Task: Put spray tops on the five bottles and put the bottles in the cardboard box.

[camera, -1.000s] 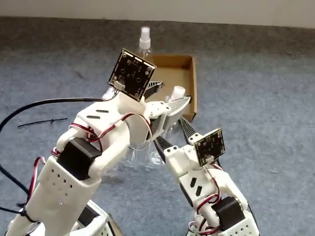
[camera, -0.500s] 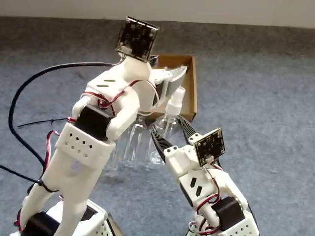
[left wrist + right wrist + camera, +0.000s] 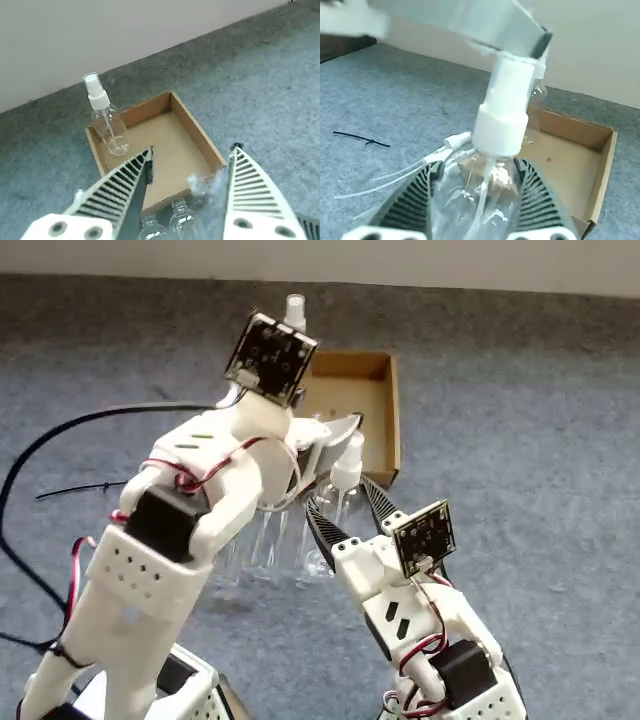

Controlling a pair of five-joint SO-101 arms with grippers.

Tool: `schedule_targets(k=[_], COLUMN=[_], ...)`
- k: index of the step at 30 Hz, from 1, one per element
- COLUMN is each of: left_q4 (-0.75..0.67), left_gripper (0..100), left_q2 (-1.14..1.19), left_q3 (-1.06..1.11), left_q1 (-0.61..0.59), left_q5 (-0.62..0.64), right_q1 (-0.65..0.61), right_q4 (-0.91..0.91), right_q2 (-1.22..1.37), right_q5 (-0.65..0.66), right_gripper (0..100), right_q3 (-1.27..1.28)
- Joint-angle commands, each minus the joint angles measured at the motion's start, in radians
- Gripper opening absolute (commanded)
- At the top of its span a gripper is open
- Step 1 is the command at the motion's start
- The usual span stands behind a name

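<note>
Right claw [image 3: 477,175]: closed on clear plastic bottle [image 3: 470,212] bearing white spray top [image 3: 504,117], just in front of brown cardboard box [image 3: 198,133] | Left claw [image 3: 192,149]: spread wide above that top, holding nothing | Box: one capped clear bottle [image 3: 111,127] upright in far corner | Uncapped clear bottles [image 3: 262,540]: on grey carpeted worktop [image 3: 520,440] beside the held one

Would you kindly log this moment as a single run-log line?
right gripper: shut on held bottle | left gripper: open, at its spray top | cardboard box: one topped bottle inside
</note>
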Motion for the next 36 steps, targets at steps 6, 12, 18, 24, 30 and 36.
schedule_targets(k=[6, 12, 18, 24, 30, 36], left_q4=[0.003, 0.091, 0.147, 0.032, 0.124, 0.117], left_gripper=[23, 23, 23, 23, 23, 26], left_q2=[-0.194, -0.228, -0.229, -0.232, -0.394, -0.722], left_q3=[-0.008, -0.027, 0.15, 0.479, 0.496, 0.653], left_q1=[-0.048, -0.271, -0.564, -0.642, -0.53, -0.291], left_q5=[-0.009, -0.009, -0.005, -0.005, -0.046, -0.101], right_q1=[0.004, 0.12, 0.137, 0.137, 0.131, 0.064], right_q4=[0.002, -0.004, -0.054, -0.208, -0.286, -0.302], right_q2=[-0.008, -0.004, 0.116, 0.529, 0.84, 0.941], right_q5=[0.009, 0.064, 0.118, 0.115, 0.049, -0.011], right_gripper=[0.4, 0.4, 0.4, 0.4, 0.4, 0.4], right_q3=[-0.024, -0.031, -0.073, -0.275, -0.518, -0.604])
